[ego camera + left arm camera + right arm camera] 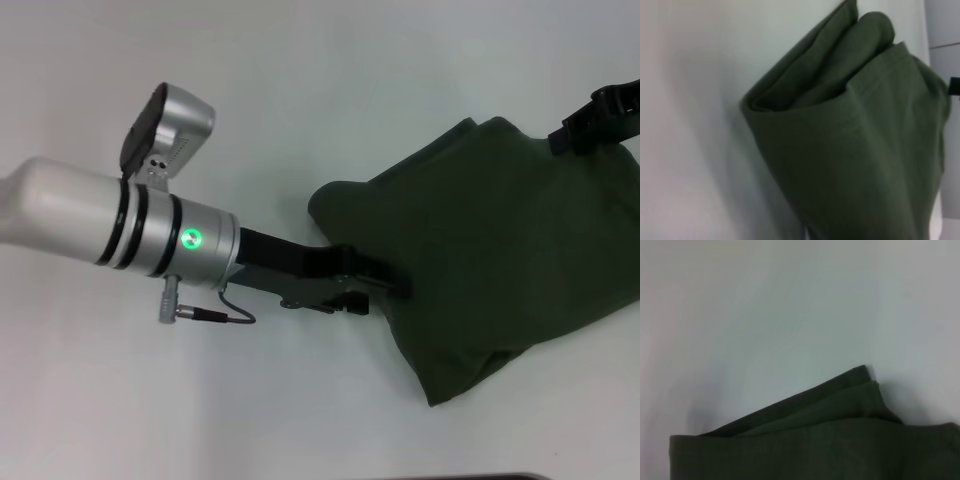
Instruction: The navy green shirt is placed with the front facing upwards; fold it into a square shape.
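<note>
The left gripper (392, 286) sits at the end of the silver left arm (120, 232), which reaches in from the robot's left across the white table (300, 90). Its black fingers meet the left edge of the navy green shirt (500, 250), and they are part open: one tip reaches the dark cloth, while the other shows clear of it against the white table. A thin grey cable (225, 318) loops below the wrist, and a green indicator light (193, 238) glows on the wrist housing.

Directly ahead of the left gripper, the shirt lies as a folded, several-layer bundle. From the fingertips it spreads away toward the robot's right. One rounded corner stands just above the fingers on the far side; a second corner lies below them on the near side. No lettering is visible on the exposed face.

In the left wrist view the navy green shirt (850, 165) fills the frame close up: stacked folded layers with a stitched hem running across them, resting on the white table (690, 120).

The right gripper (600, 115) is on the far side of the bundle from the left gripper, at the shirt's upper right edge. Only black finger parts show at the frame border, touching or just above the cloth; their opening cannot be determined.

The right wrist view shows a layered folded corner of the navy green shirt (840, 440) lying flat on the white table (790, 305).
</note>
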